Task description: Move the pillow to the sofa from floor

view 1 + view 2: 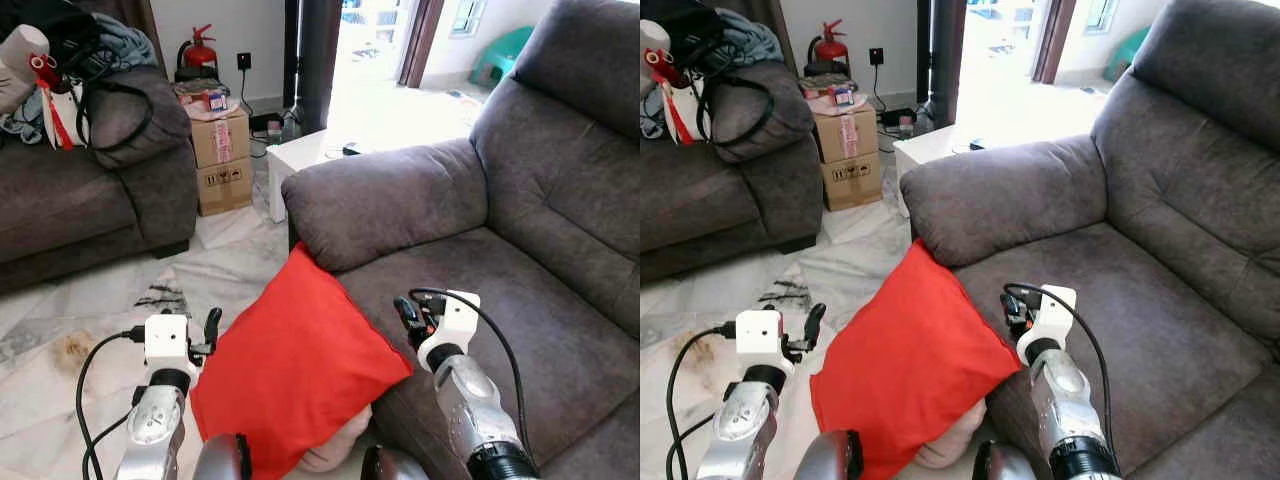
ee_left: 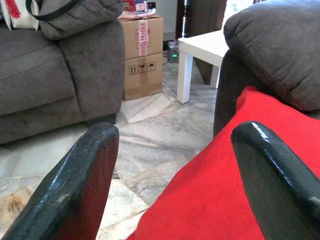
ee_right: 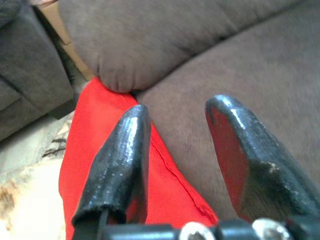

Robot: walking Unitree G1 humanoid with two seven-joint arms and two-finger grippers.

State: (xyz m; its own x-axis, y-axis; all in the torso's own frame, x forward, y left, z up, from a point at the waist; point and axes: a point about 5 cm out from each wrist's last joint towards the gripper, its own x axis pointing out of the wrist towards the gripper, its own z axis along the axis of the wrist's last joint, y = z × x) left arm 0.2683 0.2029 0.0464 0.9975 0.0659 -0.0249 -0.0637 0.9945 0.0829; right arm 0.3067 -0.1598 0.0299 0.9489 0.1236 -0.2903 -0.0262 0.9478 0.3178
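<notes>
Pillow point(image 1: 295, 370): red, square, standing tilted on one corner so that it reads as a diamond. Its top corner points up and touches the underside of the front of the sofa armrest point(image 1: 385, 200); its long diagonal runs from that corner down toward the robot. Its right-hand corner overlaps the front edge of the sofa seat point(image 1: 500, 300), and its lower part hangs over the marble floor point(image 1: 90, 330), resting on something pale that cannot be identified.

The pillow sits between the two arms. The left tool point(image 1: 211, 328) is just beside the pillow's left edge, fingers point(image 2: 75, 195) spread wide with nothing between them; in the left wrist view the red fabric lies close against the inner side of one finger. The right tool point(image 3: 177, 160) hovers over the seam where the pillow's right edge meets the seat cushion, fingers parted and gripping nothing.

Across the floor stand a second sofa point(image 1: 90, 200), two stacked cardboard boxes point(image 1: 222, 160) and a white bench point(image 1: 300, 155).
</notes>
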